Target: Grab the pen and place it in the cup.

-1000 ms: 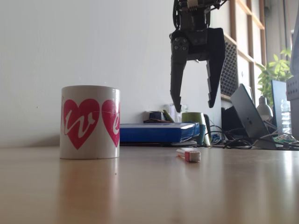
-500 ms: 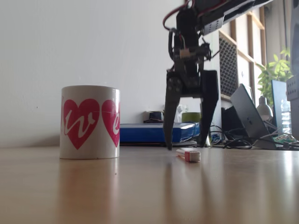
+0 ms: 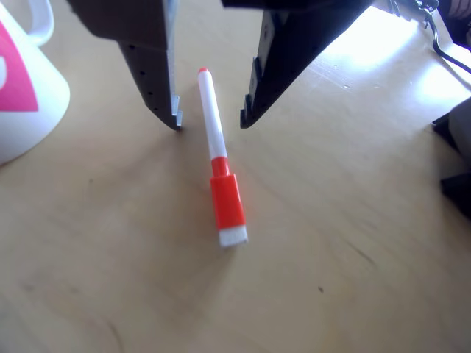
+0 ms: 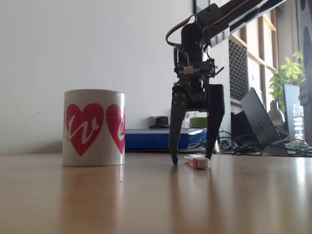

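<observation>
My tool (image 3: 210, 121) is spread wide, straddling the pen (image 3: 218, 158) on the tabletop (image 3: 353, 243). Nothing is gripped yet. Closing, lifting and reaching the cup (image 4: 94, 127) remain.

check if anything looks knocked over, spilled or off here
Nothing stands out. The cup stands upright on the table, the pen lies flat and capped, and the open gripper straddles its barrel, one of the fingers on each side.
</observation>
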### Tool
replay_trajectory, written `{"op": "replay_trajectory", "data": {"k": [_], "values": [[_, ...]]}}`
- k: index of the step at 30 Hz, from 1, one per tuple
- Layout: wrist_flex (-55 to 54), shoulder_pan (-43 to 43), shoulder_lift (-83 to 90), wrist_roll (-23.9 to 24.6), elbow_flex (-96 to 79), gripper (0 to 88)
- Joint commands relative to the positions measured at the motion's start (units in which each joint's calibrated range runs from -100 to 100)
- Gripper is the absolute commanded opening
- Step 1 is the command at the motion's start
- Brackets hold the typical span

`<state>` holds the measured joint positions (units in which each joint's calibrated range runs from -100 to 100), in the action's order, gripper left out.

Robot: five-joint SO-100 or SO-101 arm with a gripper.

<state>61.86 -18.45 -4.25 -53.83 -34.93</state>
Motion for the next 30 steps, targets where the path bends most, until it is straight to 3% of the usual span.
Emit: {"op": "replay_trajectory", "data": {"k": [1, 6, 21, 30], "values": [[0.4, 0.7, -0.1, -0.5, 0.9, 14.6], [0.5, 0.7, -0.1, -0.5, 0.9, 1.6], [-0.7, 1.1, 0.3, 0.1, 0.9, 1.4], [3.4, 2.0, 8.9, 1.0, 1.0, 1.4]]}}
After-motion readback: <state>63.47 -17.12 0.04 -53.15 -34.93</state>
